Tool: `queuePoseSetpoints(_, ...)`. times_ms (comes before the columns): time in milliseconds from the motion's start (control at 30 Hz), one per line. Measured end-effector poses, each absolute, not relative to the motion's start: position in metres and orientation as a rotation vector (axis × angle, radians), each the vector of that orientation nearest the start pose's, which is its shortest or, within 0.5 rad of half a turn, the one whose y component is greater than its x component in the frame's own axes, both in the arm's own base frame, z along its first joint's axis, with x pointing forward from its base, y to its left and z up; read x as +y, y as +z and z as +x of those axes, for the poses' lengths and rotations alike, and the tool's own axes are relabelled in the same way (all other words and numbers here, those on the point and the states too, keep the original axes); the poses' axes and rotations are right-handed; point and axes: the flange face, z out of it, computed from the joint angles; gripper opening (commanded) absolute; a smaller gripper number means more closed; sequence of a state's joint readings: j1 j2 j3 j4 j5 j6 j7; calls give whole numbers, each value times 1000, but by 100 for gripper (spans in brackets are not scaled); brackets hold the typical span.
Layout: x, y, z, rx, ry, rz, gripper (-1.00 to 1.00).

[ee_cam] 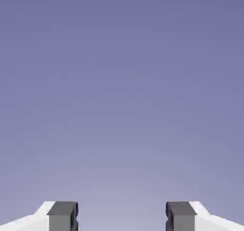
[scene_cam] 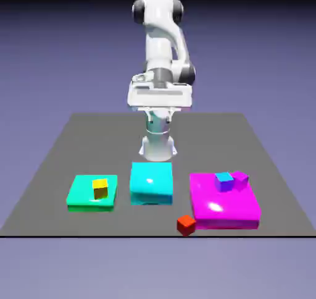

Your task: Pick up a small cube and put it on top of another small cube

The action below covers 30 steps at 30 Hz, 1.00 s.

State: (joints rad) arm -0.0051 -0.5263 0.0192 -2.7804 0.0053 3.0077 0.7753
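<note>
1. Fingers: both grey fingertips (ee_cam: 62, 215) show at the bottom of the hand view, spread wide apart with only blue-violet backdrop between them. Nothing is held. The gripper (ee_cam: 121, 216) is not aimed at the table.

2. Dark grey flat table (scene_cam: 74, 149): bears all items below.

3. White jointed robot arm (scene_cam: 160, 63): stands upright near the middle of the table, folded high, well apart from every cube.

4. Flat magenta square slab (scene_cam: 216, 208): near right. A small blue cube (scene_cam: 224, 181) and a small purple cube (scene_cam: 240, 179) sit on its far part, just beside one another.

5. Flat cyan square slab (scene_cam: 150, 183): middle, nothing on it.

6. Flat green-teal square slab (scene_cam: 83, 193): left, carrying a small yellow cube (scene_cam: 100, 188).

7. Small plain red cube (scene_cam: 186, 225): lies on the bare table at the near edge, just beside the magenta slab's near-left corner. Whether it touches the slab cannot be told. It appears turned somewhat, one corner toward the near edge; faces flat, uniform red, unmarked.

8. Handling judgement: the red cube looks rigid and light, with smooth faces that may slip under a weak pinch. Take hold across two opposite side faces, fingers turned to match its rotation. The adjacent slab edge may crowd one finger.
</note>
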Motion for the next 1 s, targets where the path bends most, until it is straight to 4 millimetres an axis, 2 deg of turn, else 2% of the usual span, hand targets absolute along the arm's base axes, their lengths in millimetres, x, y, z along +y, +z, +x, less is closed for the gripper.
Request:
queuePoseSetpoints(233, 10, 401, 457, 1333, -649, -2513, 0)
queuePoseSetpoints(500, 19, 325, 510, 1704, -221, -2436, 0)
queuePoseSetpoints(733, 29, 253, 542, 2000, 188, -2279, 0)
queuePoseSetpoints(1000, 44, 177, 564, 2275, 686, -2005, 0)
